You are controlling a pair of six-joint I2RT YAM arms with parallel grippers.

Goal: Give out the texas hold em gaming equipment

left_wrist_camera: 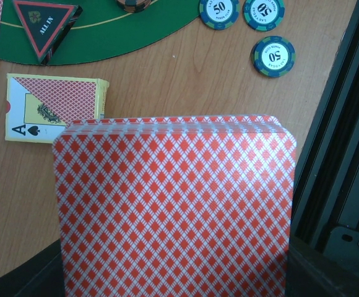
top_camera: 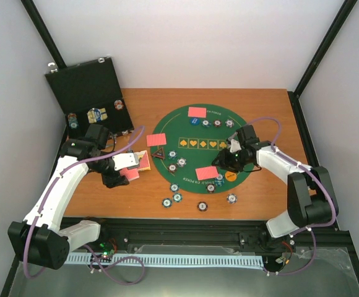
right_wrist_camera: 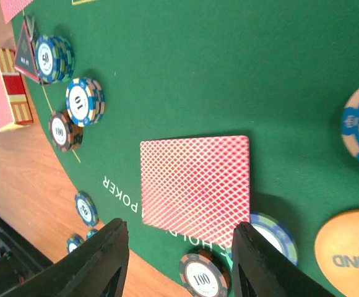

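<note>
My left gripper (top_camera: 130, 167) is shut on a deck of red-backed cards (left_wrist_camera: 173, 210), held above the wood left of the green mat (top_camera: 195, 133); the deck hides its fingers in the left wrist view. Over the mat's near edge my right gripper (right_wrist_camera: 181, 238) is open, its fingers above a face-down card (right_wrist_camera: 195, 185) lying flat on the felt. Two more cards (top_camera: 197, 112) (top_camera: 156, 140) lie at the far and left sides. The triangle marker (left_wrist_camera: 45, 28) rests on the mat's left edge. An orange button (right_wrist_camera: 346, 253) lies right of the near card.
Several poker chips lie on the mat (right_wrist_camera: 80, 102) and on the wood in front of it (top_camera: 202, 206). A card box (left_wrist_camera: 56, 108) lies under the left gripper. The black case (top_camera: 90, 93) stands open at the back left with chips inside.
</note>
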